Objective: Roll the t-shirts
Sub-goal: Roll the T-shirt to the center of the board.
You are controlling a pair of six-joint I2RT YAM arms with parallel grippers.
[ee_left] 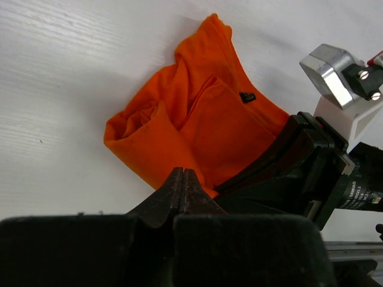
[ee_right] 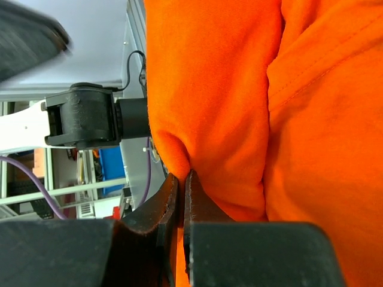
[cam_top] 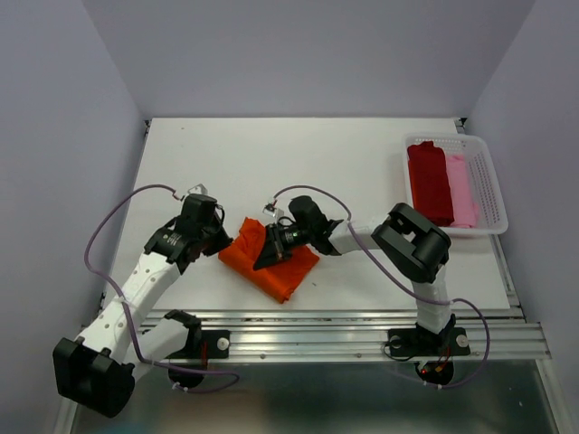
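A bright orange t-shirt [cam_top: 291, 271] lies crumpled and partly folded near the table's front edge, between my two arms. In the right wrist view my right gripper [ee_right: 182, 177] is shut on a fold of the orange t-shirt [ee_right: 227, 89], and cloth shows between its fingers. My left gripper [ee_left: 182, 173] is shut, its tips at the near edge of the orange t-shirt [ee_left: 197, 119]; no cloth shows between its fingers. From above, the left gripper [cam_top: 224, 244] sits at the shirt's left corner and the right gripper [cam_top: 270, 256] on its middle. A dark red rolled t-shirt [cam_top: 429, 181] and a pale pink one [cam_top: 461, 190] lie in the basket.
A white mesh basket [cam_top: 488, 176] stands at the table's right edge. The metal rail [cam_top: 362, 330] runs along the near edge with both arm bases. Grey walls close in the table on the left, back and right.
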